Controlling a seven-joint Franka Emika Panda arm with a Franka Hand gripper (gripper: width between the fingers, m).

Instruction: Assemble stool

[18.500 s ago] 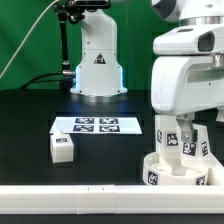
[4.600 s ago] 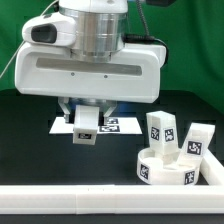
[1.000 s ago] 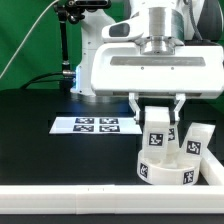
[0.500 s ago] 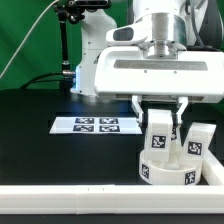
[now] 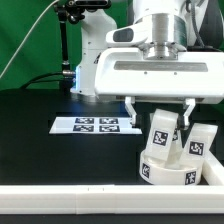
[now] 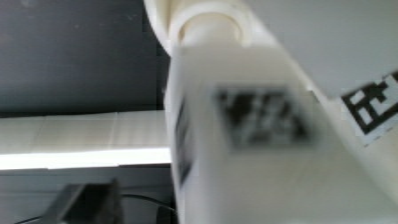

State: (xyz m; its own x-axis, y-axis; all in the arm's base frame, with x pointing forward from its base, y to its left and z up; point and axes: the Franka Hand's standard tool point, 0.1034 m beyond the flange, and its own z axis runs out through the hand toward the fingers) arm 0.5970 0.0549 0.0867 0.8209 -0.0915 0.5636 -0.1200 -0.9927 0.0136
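Between the open jaws, 1 leg (image 5: 161,131), unclamped

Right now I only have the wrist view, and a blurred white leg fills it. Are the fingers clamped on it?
Observer: No. The fingers stand wide apart, clear of the leg on one side only.
Operator: Where is the leg standing?
Observer: On the round seat, slightly tilted.
Operator: Any other legs nearby?
Observer: At least a second leg, also on the seat, toward the exterior view's right.
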